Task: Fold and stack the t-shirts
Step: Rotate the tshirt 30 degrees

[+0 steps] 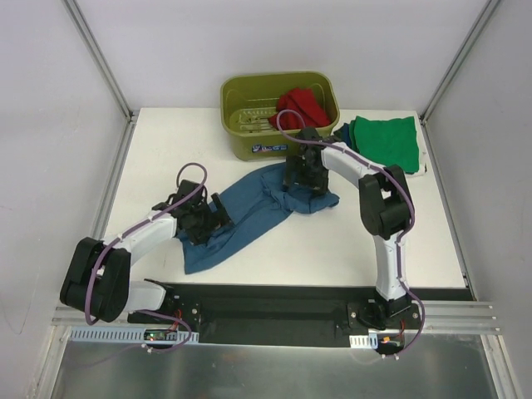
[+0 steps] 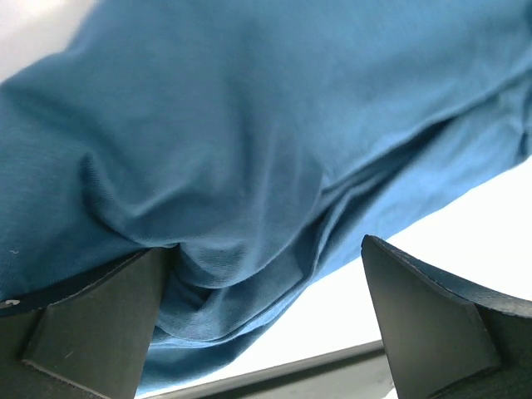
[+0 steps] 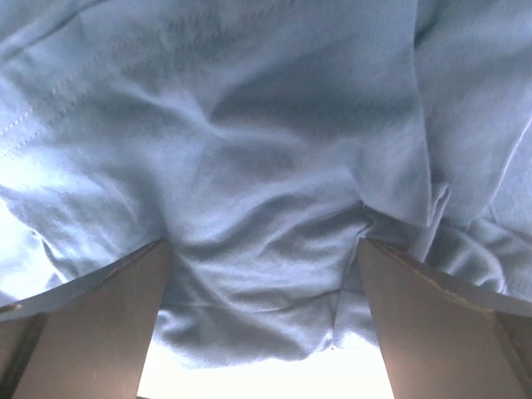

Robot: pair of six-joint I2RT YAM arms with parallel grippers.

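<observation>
Teal-blue t-shirt (image 1: pixel 249 212): soft matt knit cloth with a fine weave, rumpled into creases between the fingers (image 2: pixel 91 324) of the left end effector (image 2: pixel 258 249). Those fingers are dark, smooth, matt plastic. At the right end effector (image 3: pixel 266 249) the same cloth shows a stitched seam line.

Beyond the right end effector is an olive tub (image 1: pixel 249 145) of smooth plastic with a slight sheen, and in it a red t-shirt (image 1: pixel 303 106) of matt cloth. To that end effector's right lies a green t-shirt (image 1: pixel 384 141), also matt cloth.

Under both end effectors the bench (image 1: pixel 349 241) is white, smooth and matt. The frame rails (image 1: pixel 100 62) are brushed silver metal.
</observation>
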